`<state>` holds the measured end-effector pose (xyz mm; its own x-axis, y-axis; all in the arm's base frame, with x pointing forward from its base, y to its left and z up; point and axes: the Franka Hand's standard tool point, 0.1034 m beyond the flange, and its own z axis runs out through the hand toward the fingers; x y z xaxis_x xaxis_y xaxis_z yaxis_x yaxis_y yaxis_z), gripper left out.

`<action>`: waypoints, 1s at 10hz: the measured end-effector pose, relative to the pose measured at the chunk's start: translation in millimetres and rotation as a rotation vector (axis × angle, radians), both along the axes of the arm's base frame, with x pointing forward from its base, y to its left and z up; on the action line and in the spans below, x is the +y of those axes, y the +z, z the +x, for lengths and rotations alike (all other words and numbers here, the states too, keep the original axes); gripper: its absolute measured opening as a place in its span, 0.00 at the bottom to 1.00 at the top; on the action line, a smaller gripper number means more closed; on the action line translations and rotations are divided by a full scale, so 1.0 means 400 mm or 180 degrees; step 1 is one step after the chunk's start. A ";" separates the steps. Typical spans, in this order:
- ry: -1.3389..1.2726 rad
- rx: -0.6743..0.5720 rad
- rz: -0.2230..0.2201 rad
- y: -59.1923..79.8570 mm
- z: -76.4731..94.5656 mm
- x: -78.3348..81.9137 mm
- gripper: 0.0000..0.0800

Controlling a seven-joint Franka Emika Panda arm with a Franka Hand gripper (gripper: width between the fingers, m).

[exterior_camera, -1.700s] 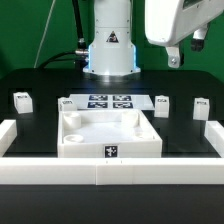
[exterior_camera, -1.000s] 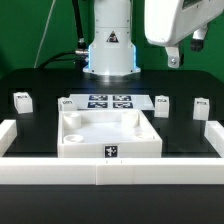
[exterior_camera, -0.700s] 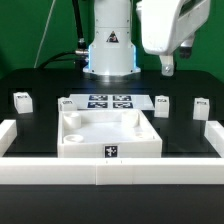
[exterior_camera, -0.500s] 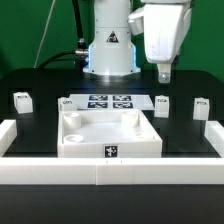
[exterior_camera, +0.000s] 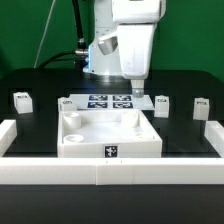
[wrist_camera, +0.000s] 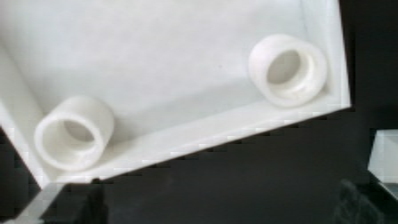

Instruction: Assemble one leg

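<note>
Four legs stand on the black table as small white blocks with tags: one at the far left [exterior_camera: 22, 99], one by the marker board's left end [exterior_camera: 67, 103], one right of the board [exterior_camera: 162, 103] and one at the far right [exterior_camera: 200, 106]. The large white tray-like part [exterior_camera: 108, 140] lies in front of them. In the wrist view [wrist_camera: 178, 70] it shows two round corner holes. My gripper [exterior_camera: 135, 87] hangs above the tray's far right corner, left of the third leg. It holds nothing, and its jaws look open.
The marker board [exterior_camera: 108, 100] lies behind the tray. The robot base [exterior_camera: 108, 50] stands at the back. A white rail [exterior_camera: 110, 178] runs along the table's front and sides.
The arm has swung from the upper right toward the exterior view's left and lower, now over the tray's far right corner. The wrist has turned. No part has moved.
</note>
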<state>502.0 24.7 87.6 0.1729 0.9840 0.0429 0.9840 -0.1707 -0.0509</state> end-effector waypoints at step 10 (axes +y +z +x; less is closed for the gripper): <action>0.0660 -0.0327 -0.0046 -0.155 -0.098 -0.119 0.81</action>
